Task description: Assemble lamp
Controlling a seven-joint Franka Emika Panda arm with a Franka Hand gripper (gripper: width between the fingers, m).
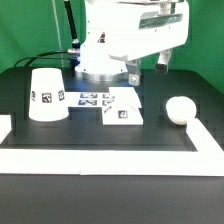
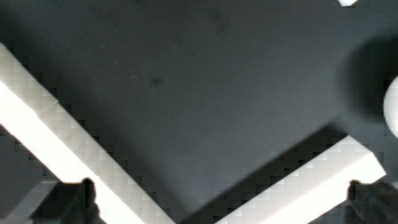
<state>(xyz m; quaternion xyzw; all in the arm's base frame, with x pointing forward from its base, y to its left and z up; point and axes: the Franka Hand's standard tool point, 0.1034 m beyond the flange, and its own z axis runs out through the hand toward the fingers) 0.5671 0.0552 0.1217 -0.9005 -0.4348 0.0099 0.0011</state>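
The white cone shade (image 1: 48, 95) stands on the black table at the exterior view's left, with tags on its side. The flat square base (image 1: 122, 112) lies near the middle, tags on top. The ball-shaped bulb (image 1: 180, 110) rests at the exterior view's right. My gripper (image 1: 148, 68) hangs above the table near the rail's corner at the exterior view's right and touches no part. In the wrist view my gripper (image 2: 221, 205) is open and empty, its dark fingertips (image 2: 68, 200) far apart over bare black table. A white rounded sliver (image 2: 391, 105) shows at the picture's edge; I cannot tell which part it is.
The marker board (image 1: 95, 98) lies between the shade and the base. A raised white rail (image 1: 100, 150) borders the table at the front and sides; two of its bars meet in a corner in the wrist view (image 2: 54, 120).
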